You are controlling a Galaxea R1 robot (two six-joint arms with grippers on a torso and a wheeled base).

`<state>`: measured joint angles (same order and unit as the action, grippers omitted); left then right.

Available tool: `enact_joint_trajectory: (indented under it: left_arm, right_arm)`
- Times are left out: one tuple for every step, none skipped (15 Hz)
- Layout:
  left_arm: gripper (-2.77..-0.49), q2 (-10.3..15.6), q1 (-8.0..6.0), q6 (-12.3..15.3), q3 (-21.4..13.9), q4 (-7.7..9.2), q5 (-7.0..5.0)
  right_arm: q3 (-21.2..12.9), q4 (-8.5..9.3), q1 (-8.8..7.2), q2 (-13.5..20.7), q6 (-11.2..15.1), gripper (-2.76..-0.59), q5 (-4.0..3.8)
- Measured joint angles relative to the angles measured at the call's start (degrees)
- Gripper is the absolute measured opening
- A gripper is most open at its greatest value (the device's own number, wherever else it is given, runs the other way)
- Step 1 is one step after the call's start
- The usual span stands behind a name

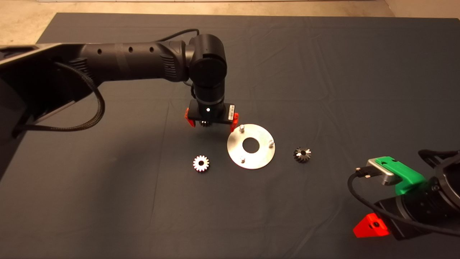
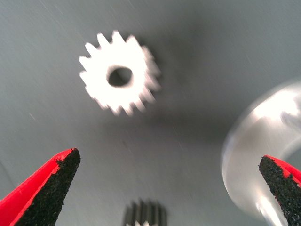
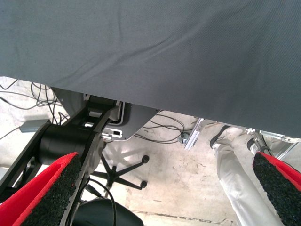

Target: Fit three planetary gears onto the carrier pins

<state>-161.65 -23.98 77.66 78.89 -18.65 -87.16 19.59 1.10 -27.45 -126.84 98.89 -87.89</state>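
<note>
My left gripper [image 1: 211, 121] hangs open just above the mat, right behind the left edge of the silver carrier plate [image 1: 235, 153]. One small planetary gear [image 1: 205, 124] lies between its fingers, mostly hidden under the wrist; its toothed edge shows in the left wrist view [image 2: 146, 214]. A bright gear [image 1: 201, 163] lies flat left of the plate and also shows in the left wrist view [image 2: 120, 77]. A darker gear [image 1: 302, 154] lies right of the plate. The three carrier pins [image 1: 242, 127] stand bare. My right gripper [image 1: 372, 226] is parked open at the lower right.
The dark mat [image 1: 323, 72] covers the table. The left arm [image 1: 136, 61] reaches in from the left over the mat's far half. Past the mat's edge, the right wrist view shows a person's leg [image 3: 230, 169], cables and a chair base [image 3: 127, 174].
</note>
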Motion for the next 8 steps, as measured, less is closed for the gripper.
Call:
enact_joint_trajectory:
  left_arm:
    - [-0.49,-0.18,0.00,-0.52,1.65,-0.06,0.01]
    - [-0.49,-0.32,0.00,-1.02,3.26,-0.06,-0.01]
    - [-0.49,-0.36,0.00,-1.81,4.89,-0.11,-0.08]
    - [-0.49,-0.36,0.00,-2.27,6.23,-0.26,-0.10]
    - [-0.49,-0.45,0.00,-3.11,7.24,-0.26,-0.08]
    - [-0.49,-0.62,0.00,-3.58,8.08,-0.26,-0.08]
    - [-0.49,-0.75,0.00,-3.99,8.82,-0.23,-0.05]
    - [-0.49,-0.79,0.00,-4.53,9.41,-0.24,-0.01]
  right_arm:
    - [-0.02,0.00,0.00,0.00,0.00,-0.63,0.00]
    - [-0.02,0.02,0.00,0.00,0.00,-0.63,0.02]
    - [-0.02,0.02,0.00,0.00,0.00,-0.63,0.02]
    - [-0.02,0.02,0.01,0.00,0.00,-0.63,0.02]
    - [-0.02,0.02,0.24,0.00,0.00,-0.63,0.00]
    - [-0.05,0.02,0.45,0.00,0.00,-0.63,0.02]
    - [-0.05,0.02,0.59,0.00,0.00,-0.63,0.02]
    - [-0.05,0.02,0.65,0.00,0.00,-0.63,0.02]
